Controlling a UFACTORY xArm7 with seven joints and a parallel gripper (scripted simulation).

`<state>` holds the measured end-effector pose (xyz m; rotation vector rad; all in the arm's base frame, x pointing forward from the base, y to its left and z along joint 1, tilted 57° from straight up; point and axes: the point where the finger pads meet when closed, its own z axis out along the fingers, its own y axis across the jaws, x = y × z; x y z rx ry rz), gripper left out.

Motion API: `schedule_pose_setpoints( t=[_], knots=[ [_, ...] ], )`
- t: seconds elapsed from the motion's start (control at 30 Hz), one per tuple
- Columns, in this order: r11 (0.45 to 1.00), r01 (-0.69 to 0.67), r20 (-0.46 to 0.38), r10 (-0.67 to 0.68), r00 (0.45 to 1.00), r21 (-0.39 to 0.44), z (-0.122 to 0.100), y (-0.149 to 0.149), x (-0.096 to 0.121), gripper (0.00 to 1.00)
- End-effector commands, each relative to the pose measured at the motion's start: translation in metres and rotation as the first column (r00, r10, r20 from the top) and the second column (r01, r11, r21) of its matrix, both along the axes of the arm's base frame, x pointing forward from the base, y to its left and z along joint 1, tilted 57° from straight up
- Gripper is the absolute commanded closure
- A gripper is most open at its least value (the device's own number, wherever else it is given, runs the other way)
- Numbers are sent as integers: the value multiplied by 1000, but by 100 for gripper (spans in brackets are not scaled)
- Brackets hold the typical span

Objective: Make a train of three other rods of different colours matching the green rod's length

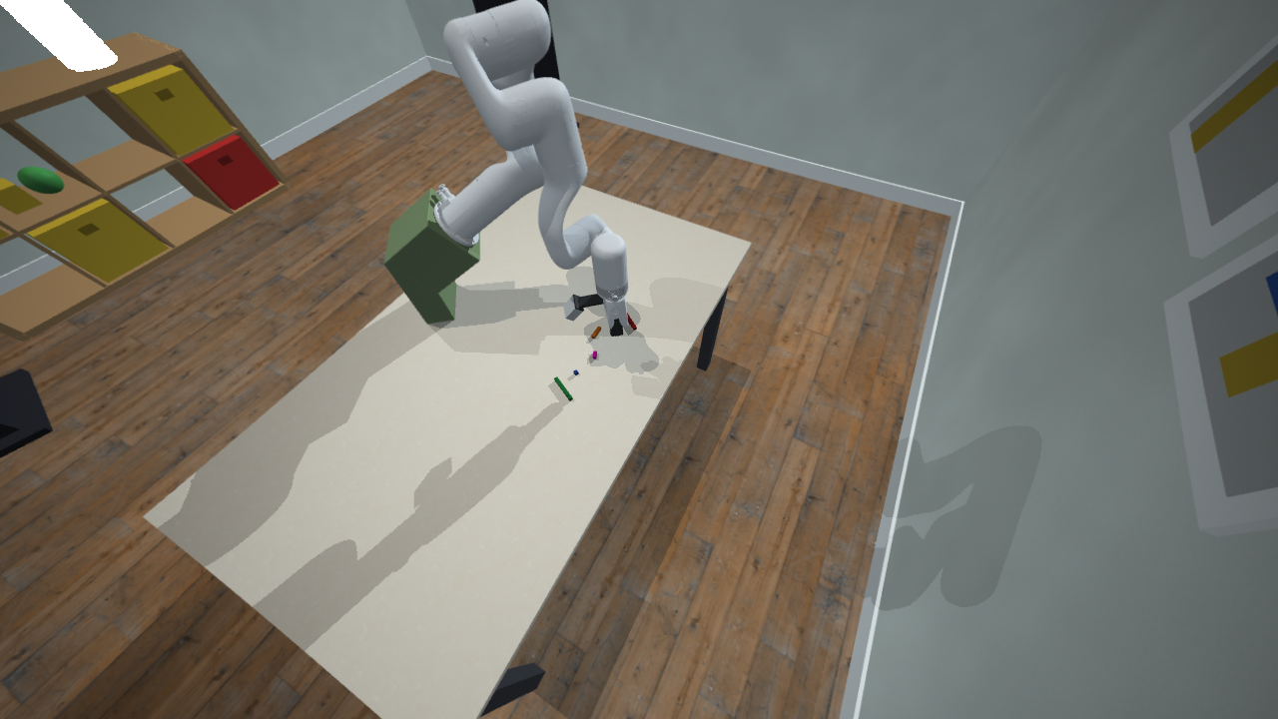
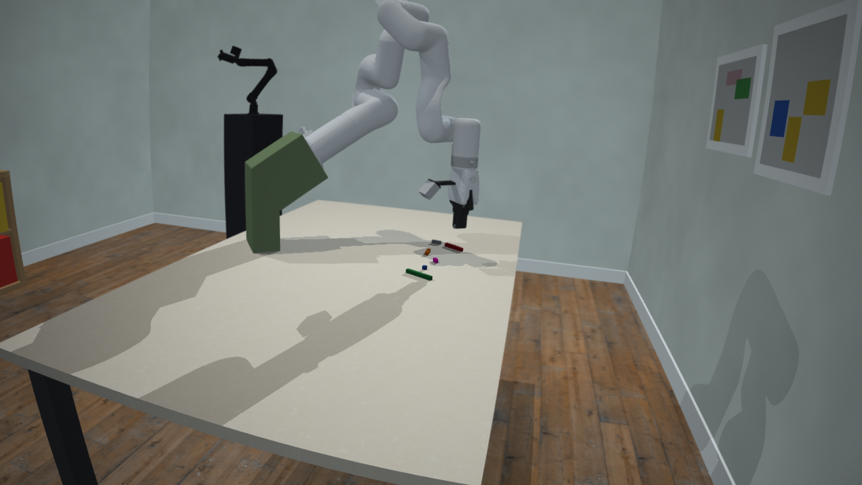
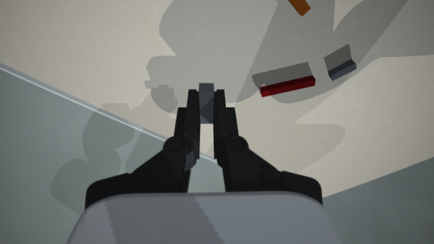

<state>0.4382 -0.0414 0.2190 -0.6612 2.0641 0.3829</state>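
Above the table (image 1: 500, 572) (image 2: 391, 374) (image 3: 380, 135), my gripper (image 1: 616, 332) (image 2: 459, 226) (image 3: 206, 104) is clenched on a grey rod (image 3: 206, 102); red rod (image 1: 631, 323) (image 2: 454, 247) (image 3: 288, 86) at wrist-view 3 o'clock. Probably light, stiff, maybe slick: I'd pinch long sides, mid-length.

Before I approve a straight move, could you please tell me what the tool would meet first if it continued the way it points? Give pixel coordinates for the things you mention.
Probably the bare table top (image 1: 428, 554) (image 2: 199, 337) (image 3: 119, 41) beneath the tool (image 1: 616, 333) (image 2: 459, 226) (image 3: 206, 91), with its held grey rod (image 3: 206, 93) touching first; the red rod (image 1: 631, 323) (image 2: 454, 247) (image 3: 288, 87) looks off to one side, though depth is uncertain.
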Motion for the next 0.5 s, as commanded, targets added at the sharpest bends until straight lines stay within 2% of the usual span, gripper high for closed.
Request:
schedule_pose_setpoints(
  t=[0.0, 0.17, 0.23, 0.47],
  knots=[
    [1000, -1, -2, 1, 1000, 1, 2, -2, -3, 96],
    [1000, 5, -8, -5, 1000, 10, 1, -3, -3, 96],
    [989, 93, -94, -82, 992, 112, -12, -17, -2, 96],
    [943, 229, -227, -175, 958, 240, -32, -38, -2, 96]
  ],
)
